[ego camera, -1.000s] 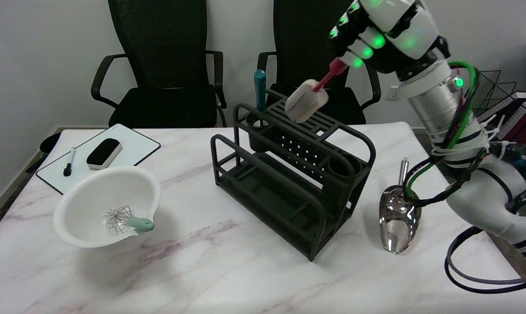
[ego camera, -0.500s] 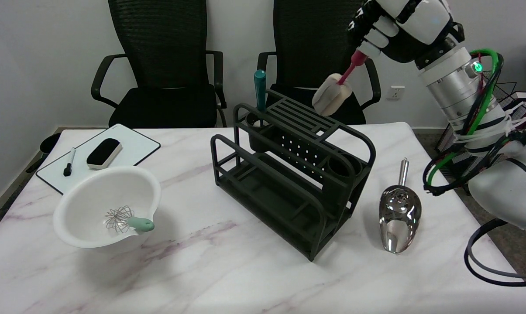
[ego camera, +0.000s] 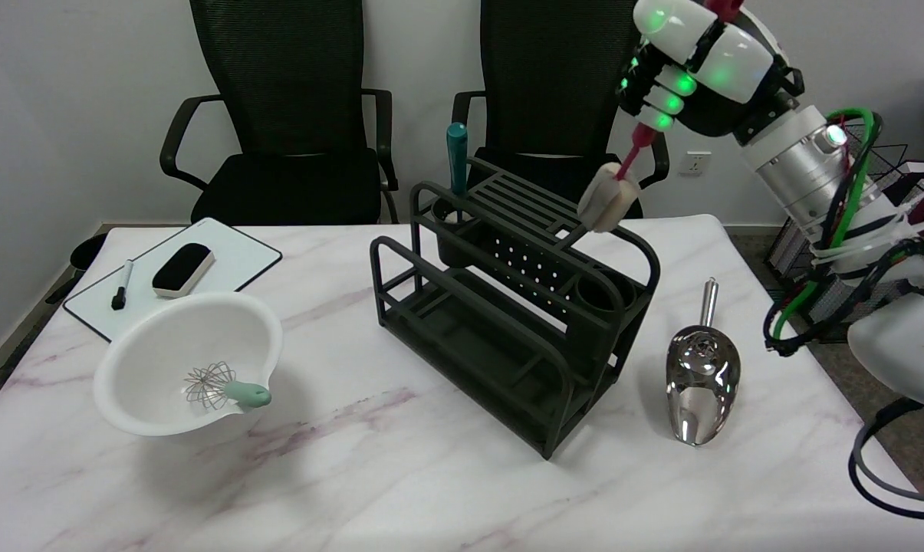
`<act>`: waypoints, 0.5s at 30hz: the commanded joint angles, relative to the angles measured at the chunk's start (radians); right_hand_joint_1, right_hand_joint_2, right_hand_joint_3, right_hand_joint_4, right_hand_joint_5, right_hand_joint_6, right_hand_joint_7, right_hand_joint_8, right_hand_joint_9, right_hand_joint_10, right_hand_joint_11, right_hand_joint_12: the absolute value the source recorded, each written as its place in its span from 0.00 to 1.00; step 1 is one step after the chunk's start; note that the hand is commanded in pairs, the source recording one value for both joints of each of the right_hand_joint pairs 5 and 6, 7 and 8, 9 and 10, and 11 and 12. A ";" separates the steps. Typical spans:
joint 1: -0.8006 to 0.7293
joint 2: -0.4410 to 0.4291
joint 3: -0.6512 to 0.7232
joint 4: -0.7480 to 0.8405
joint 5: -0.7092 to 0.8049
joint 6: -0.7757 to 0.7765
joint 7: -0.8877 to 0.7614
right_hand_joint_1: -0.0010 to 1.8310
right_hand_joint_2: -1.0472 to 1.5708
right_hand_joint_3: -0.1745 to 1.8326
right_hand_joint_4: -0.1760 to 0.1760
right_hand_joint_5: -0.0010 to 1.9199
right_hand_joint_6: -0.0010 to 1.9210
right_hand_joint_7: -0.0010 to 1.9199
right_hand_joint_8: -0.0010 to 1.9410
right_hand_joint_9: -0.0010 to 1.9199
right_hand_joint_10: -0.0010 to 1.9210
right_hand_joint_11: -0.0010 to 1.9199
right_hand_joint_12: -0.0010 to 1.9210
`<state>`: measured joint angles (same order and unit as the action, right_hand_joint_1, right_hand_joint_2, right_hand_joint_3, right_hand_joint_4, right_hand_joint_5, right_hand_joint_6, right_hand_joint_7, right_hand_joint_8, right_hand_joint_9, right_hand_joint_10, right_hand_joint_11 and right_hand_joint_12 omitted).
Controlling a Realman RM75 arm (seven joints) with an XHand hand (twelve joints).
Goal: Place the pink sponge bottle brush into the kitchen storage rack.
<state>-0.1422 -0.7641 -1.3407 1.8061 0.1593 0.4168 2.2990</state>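
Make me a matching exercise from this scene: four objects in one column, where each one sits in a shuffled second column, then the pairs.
Things:
1. bottle brush
2. whisk
3. metal scoop
4. eraser

Places:
A. on the whiteboard
B. held in the air by the right hand
C. inside the white bowl
D. on the table to the right of the storage rack

Pairs: 1-B, 2-C, 3-D, 4-A

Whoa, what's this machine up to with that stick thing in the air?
The robot's right hand grips a pink sponge bottle brush by its handle, sponge end hanging down. It holds it in the air above the right end of the dark kitchen storage rack on the marble table; the brush is not in the rack yet. A teal-handled tool already stands in the rack's left cup. A white bowl with a whisk and a metal scoop lie untouched.
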 commanded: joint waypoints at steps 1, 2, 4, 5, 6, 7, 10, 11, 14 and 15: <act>-0.286 -0.079 0.158 0.044 -0.003 0.054 0.000 0.60 1.00 0.23 0.50 1.00 1.00 1.00 0.99 1.00 1.00 1.00 1.00; -0.293 -0.083 0.157 0.046 -0.003 0.059 0.000 0.60 1.00 0.23 0.50 1.00 1.00 1.00 0.99 1.00 1.00 1.00 1.00; -0.299 -0.085 0.156 0.049 -0.003 0.073 0.000 0.60 1.00 0.23 0.50 1.00 1.00 1.00 0.99 1.00 1.00 1.00 1.00; -0.298 -0.085 0.154 0.048 -0.003 0.083 0.000 0.60 1.00 0.23 0.50 1.00 1.00 1.00 0.99 1.00 1.00 1.00 1.00; -0.297 -0.085 0.153 0.047 -0.003 0.087 0.000 0.60 1.00 0.23 0.50 1.00 1.00 1.00 0.99 1.00 1.00 1.00 1.00; -0.298 -0.085 0.153 0.047 -0.003 0.088 0.000 0.60 1.00 0.23 0.50 1.00 1.00 1.00 0.99 1.00 1.00 1.00 1.00; -0.298 -0.085 0.142 0.043 -0.003 0.079 0.000 0.60 1.00 0.23 0.50 1.00 1.00 1.00 0.99 1.00 1.00 1.00 1.00; -0.295 -0.084 0.134 0.041 -0.003 0.072 0.000 0.60 1.00 0.23 0.50 1.00 1.00 1.00 0.99 1.00 1.00 1.00 1.00; -0.282 -0.077 0.115 0.032 -0.003 0.037 0.000 0.60 1.00 0.23 0.50 1.00 1.00 1.00 0.99 1.00 1.00 1.00 1.00; -0.273 -0.074 0.104 0.025 -0.003 0.022 0.000 0.60 1.00 0.23 0.50 1.00 1.00 1.00 0.99 1.00 1.00 1.00 1.00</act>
<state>-0.3487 -0.8202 -1.2342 1.8372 0.1566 0.4606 2.2989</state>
